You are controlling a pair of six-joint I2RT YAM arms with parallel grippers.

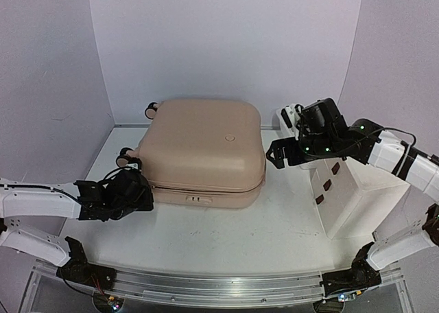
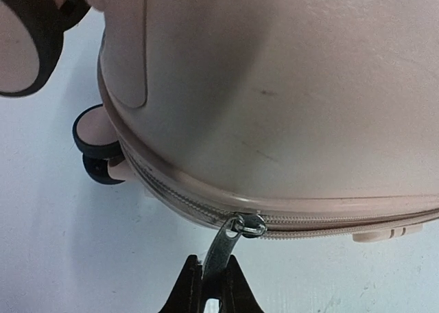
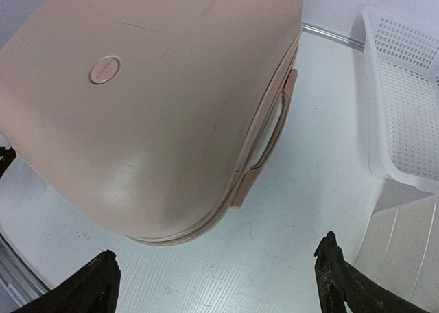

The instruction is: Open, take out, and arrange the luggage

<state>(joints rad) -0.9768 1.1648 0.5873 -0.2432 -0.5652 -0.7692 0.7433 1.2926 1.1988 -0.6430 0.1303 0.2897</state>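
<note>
Left tool on pink luggage zipper

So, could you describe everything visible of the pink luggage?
The luggage is a pale pink hard-shell case with rounded corners, lying flat and partly unzipped on the white table. It has black-rimmed wheels at its left end, a round badge on top and a side handle. The left gripper is shut on its metal zipper pull.
</note>
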